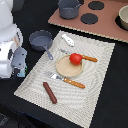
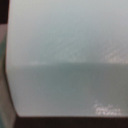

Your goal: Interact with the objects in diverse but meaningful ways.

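A red tomato sits on the round tan plate in the middle of the striped mat. A brown sausage lies near the mat's front edge. At the mat's far corner rests a small white bottle-like piece. The grey long-handled saucepan stands just off that corner. My gripper hangs at the exterior view's left, beside the mat and apart from all of these; its fingers are not distinct. A blurred pale blue-white surface fills the wrist view, too close to identify.
An orange-handled fork and knife flank the plate. A brown toy stove with black burners lies at the back, with a grey pot at its left end and a beige bowl at the right.
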